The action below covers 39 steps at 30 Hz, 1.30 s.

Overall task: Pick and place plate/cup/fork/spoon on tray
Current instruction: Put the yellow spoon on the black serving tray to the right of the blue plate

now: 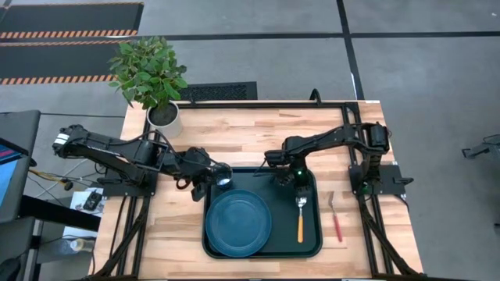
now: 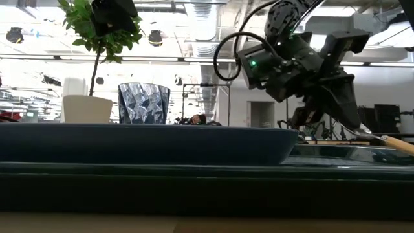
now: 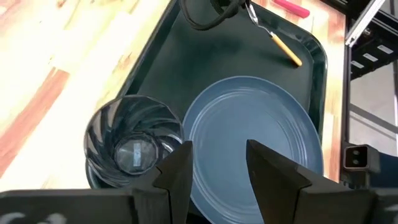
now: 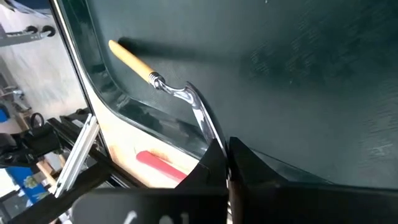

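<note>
The dark green tray (image 1: 283, 238) lies in the table's near middle. The blue plate (image 1: 238, 222) rests on its left half. The dark cup (image 1: 224, 179) stands upright in the tray's far left corner. My left gripper (image 3: 217, 152) is open, with the cup (image 3: 134, 146) just outside one finger and the plate (image 3: 255, 130) beyond its tips. My right gripper (image 1: 298, 186) is shut on the orange-handled spoon (image 4: 180, 90) over the tray's right part. The red-handled fork (image 1: 336, 218) lies on the wood right of the tray. My right gripper pinches the spoon's metal bowl end (image 4: 208, 134) between its two shut fingers; the fingers hide only the bowl's tip. The fingers slant down from the far side, along the spoon. The orange handle (image 4: 130, 59) slopes down and away, low over the tray floor; whether it touches, I cannot tell.
A white plant pot (image 1: 164, 117) with a leafy plant stands at the table's far left corner. Bare wood shows left of the tray and between the tray and the table's far edge. The tray's raised rim (image 4: 109, 93) runs between the spoon and the fork (image 4: 158, 163).
</note>
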Tool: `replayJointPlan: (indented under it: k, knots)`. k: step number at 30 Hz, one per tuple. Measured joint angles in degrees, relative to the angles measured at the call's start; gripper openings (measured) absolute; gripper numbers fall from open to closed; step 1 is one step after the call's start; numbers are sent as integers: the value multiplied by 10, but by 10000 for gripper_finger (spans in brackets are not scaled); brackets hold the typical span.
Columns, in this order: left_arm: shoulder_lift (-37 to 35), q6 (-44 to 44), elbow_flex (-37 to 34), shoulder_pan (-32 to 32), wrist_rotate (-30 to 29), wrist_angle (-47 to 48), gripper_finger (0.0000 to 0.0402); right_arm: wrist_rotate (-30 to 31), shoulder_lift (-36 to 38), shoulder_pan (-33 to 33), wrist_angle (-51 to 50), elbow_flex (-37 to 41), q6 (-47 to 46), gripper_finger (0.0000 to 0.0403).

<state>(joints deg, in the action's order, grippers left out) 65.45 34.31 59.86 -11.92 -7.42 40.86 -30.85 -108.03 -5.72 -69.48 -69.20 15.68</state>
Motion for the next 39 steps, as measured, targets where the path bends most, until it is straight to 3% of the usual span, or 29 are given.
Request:
replayJointPlan:
  k: [20, 39]
  knots:
    - [0, 5, 0, 0, -8, 0, 135, 57, 0, 1, 49, 1, -19, 31]
    - [0, 2, 0, 0, -8, 0, 135, 73, 0, 2, 74, 1, -46, 44]
